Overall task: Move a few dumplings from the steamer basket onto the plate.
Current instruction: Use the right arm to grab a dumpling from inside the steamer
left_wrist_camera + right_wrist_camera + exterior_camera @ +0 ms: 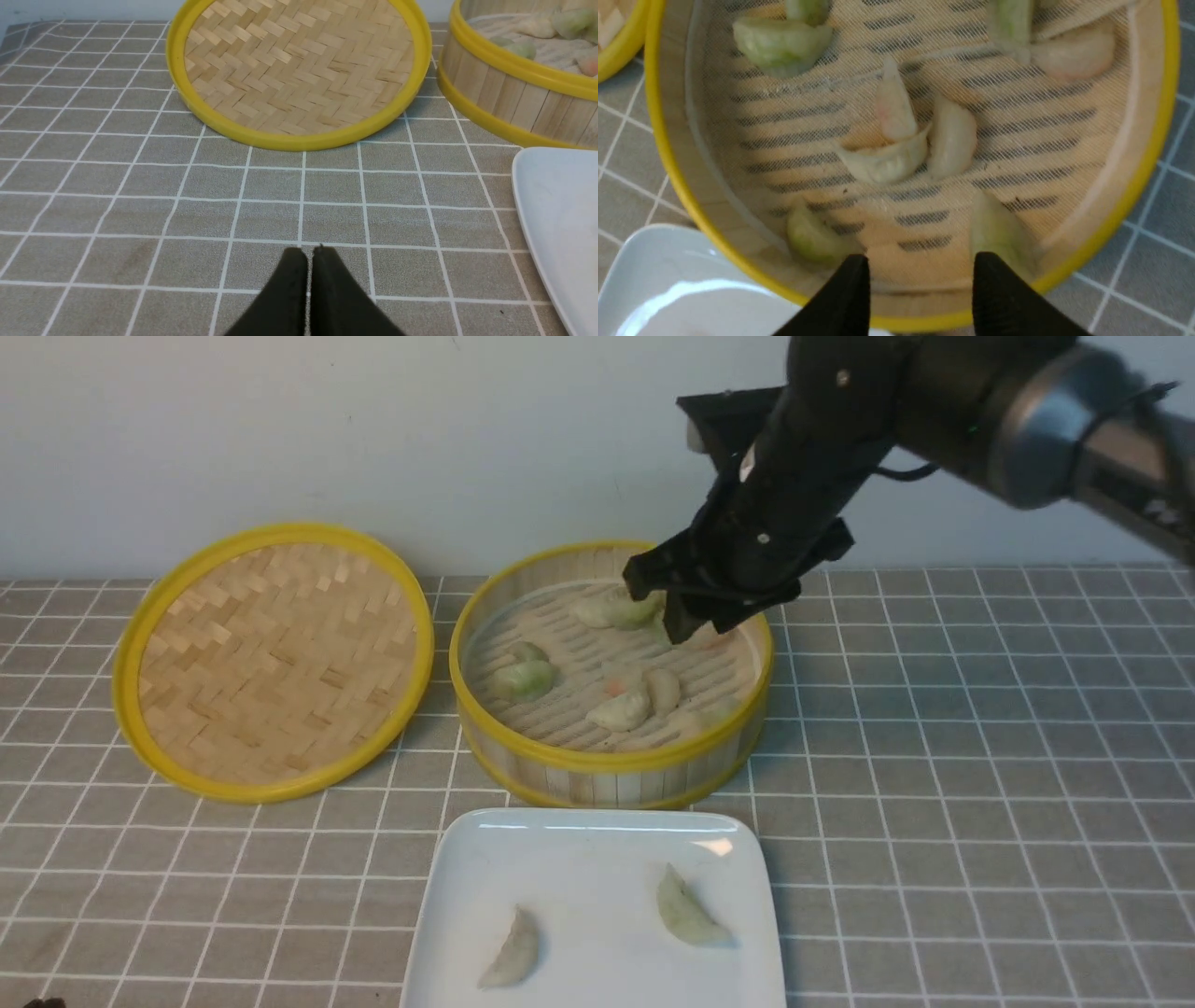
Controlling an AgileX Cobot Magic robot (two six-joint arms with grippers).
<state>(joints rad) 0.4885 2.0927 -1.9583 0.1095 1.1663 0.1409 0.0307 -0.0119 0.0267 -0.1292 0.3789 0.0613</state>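
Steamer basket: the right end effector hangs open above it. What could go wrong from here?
Three dumplings touch in a cluster; the right end effector may drag a neighbour along. The fingers could snag the mesh liner. The dumpling by the steamer basket wall leaves little room for a finger.

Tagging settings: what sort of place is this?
Probably a staged tabletop test setup, not a kitchen: grid-patterned table cover, bare pale wall, with a steamer basket, woven lid and plate.
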